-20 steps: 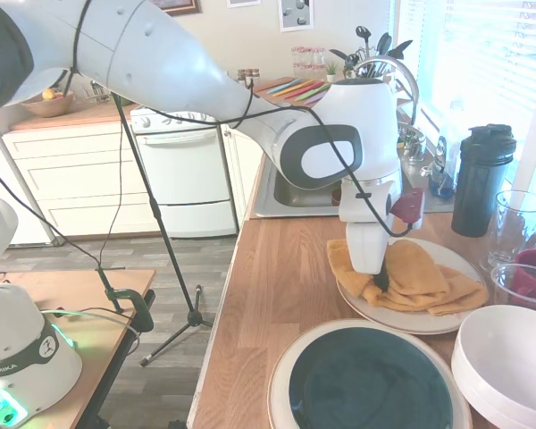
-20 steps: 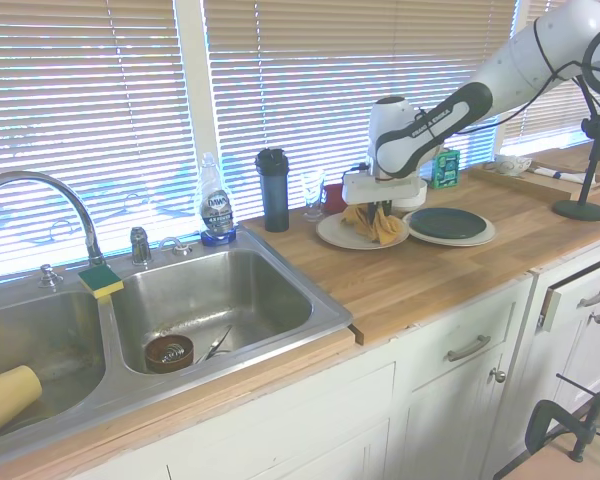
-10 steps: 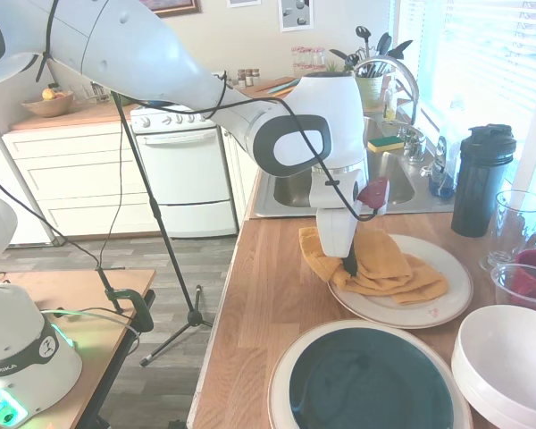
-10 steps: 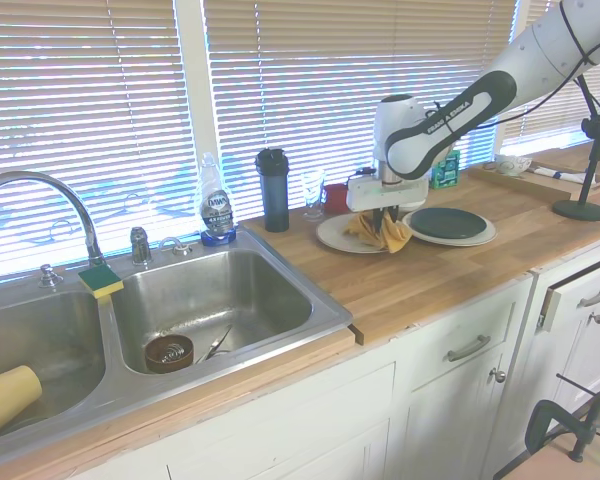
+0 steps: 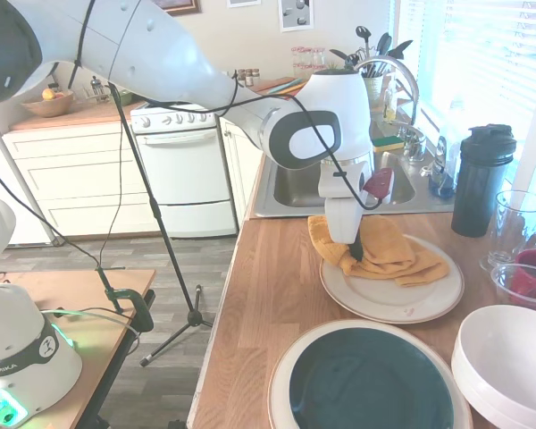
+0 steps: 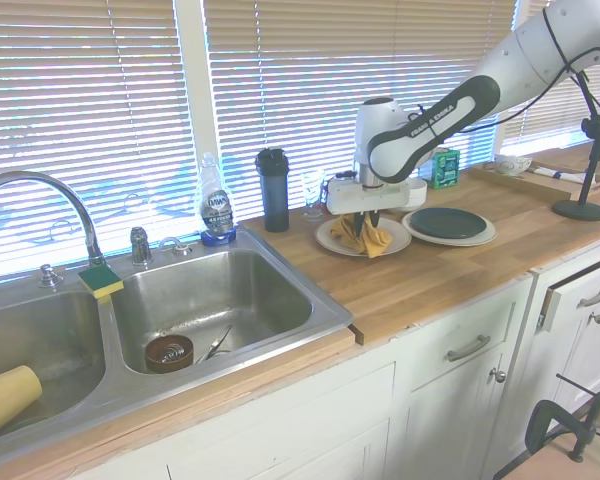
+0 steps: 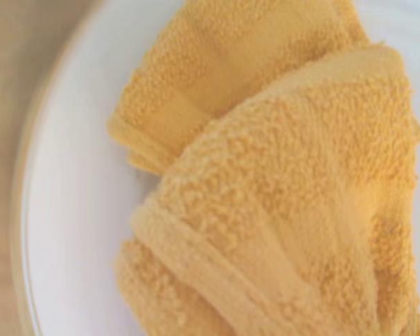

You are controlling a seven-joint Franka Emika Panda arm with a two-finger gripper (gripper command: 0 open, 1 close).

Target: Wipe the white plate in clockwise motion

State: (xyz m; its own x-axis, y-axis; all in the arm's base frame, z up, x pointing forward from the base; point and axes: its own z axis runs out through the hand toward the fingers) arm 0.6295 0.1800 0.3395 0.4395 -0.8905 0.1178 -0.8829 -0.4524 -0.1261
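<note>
The white plate point(image 5: 402, 299) lies flat on the wooden counter, also seen in the second exterior view as the white plate point(image 6: 393, 238). A crumpled yellow cloth point(image 5: 389, 250) rests on the plate's sink-side part and hangs over its rim. My gripper point(image 5: 355, 250) points straight down and is shut on the yellow cloth, pressing it on the plate. From the other side, the gripper point(image 6: 361, 220) stands over the cloth point(image 6: 365, 235). The wrist view shows the cloth point(image 7: 280, 189) bunched on the plate point(image 7: 70, 210) from close by.
A larger plate with a dark teal centre point(image 5: 368, 384) lies in front of the white plate. A deep white bowl point(image 5: 509, 362), a red-filled glass cup point(image 5: 523, 286), a clear glass point(image 5: 515, 223) and a black bottle point(image 5: 481, 179) stand by the window. The sink point(image 6: 215, 305) lies beyond.
My gripper has dragged the cloth across the plate, from the window-side middle to the front edge, then toward the sink-side rim. The plate has shifted slightly on the counter.
</note>
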